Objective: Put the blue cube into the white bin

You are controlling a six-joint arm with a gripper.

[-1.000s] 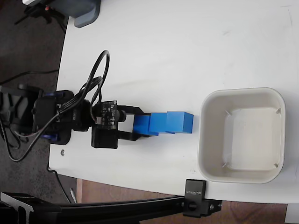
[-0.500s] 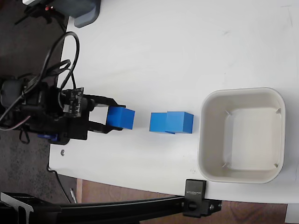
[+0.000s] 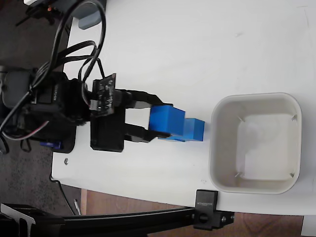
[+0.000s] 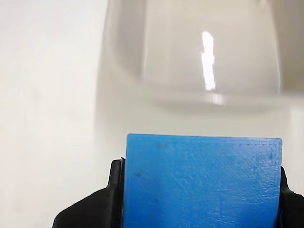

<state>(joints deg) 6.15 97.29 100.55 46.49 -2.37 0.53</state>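
My gripper (image 3: 159, 120) is shut on the blue cube (image 3: 167, 121), which I hold above the white table, left of the white bin (image 3: 215, 148). Two other blue cubes (image 3: 195, 130) rest on the table between me and the bin, and the held cube partly covers them in the fixed view. In the wrist view the blue cube (image 4: 202, 180) fills the lower half, clamped between my black fingers (image 4: 95, 211), and my gripper (image 4: 202, 194) faces the bin (image 4: 209, 52) straight ahead. The bin looks empty.
A grey device (image 3: 89, 17) sits at the table's top left corner. A black clamp (image 3: 207, 215) grips the table's lower edge below the bin. Cables (image 3: 74, 49) loop over the arm at the table's left edge.
Half a second ago the gripper was drawn back left with the cube. Now it has swung right and higher, so the cube overlaps the two resting cubes.
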